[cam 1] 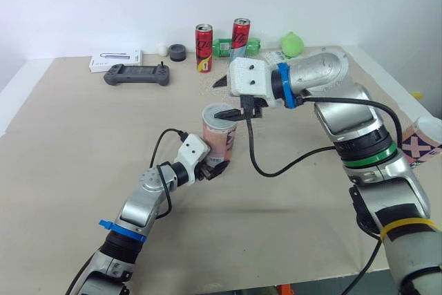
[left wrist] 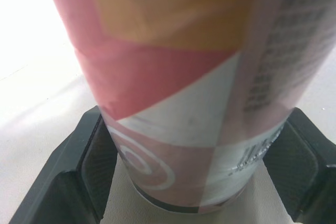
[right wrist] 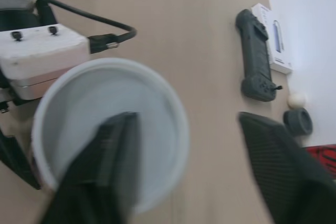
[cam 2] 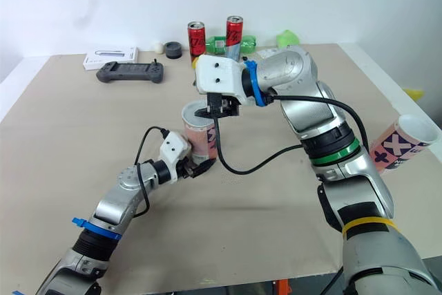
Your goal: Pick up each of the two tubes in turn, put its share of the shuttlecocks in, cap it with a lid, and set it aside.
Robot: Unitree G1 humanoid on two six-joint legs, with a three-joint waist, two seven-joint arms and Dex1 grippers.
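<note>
The desk [cam 1: 76, 150] is carrying the work. The pink-and-white shuttlecock tube [cam 1: 222, 140] is standing upright near the desk's middle. The left tool [cam 1: 213, 169] is clamping its base, one finger on either side. A white lid [right wrist: 84, 103] is sitting on the tube's mouth, hiding the contents. The right tool [cam 1: 222, 97] is hovering over it with fingers apart, one finger lying across the lid and the other hanging clear beyond the rim. Judgement: capping is the step in hand, and whether the lid is fully seated cannot be told. The right tool should be pressing squarely downward while the left is bracing the base against tipping. The black cable [cam 1: 252, 150] is drooping just beside the tube and is risking a snag. A second tube [cam 2: 400, 143], white at its end, is standing on the desk at the robot's right, near the desk's edge. Along the far edge, well apart and obstructing nothing, are lying a game controller [cam 1: 137, 74], a white box [cam 1: 116, 60], a green bottle [cam 1: 226, 47], two red cans [cam 1: 204, 48], a green round object [cam 1: 292, 44], a dark round cap [cam 1: 177, 52] and a small white ball [cam 1: 162, 50].
</note>
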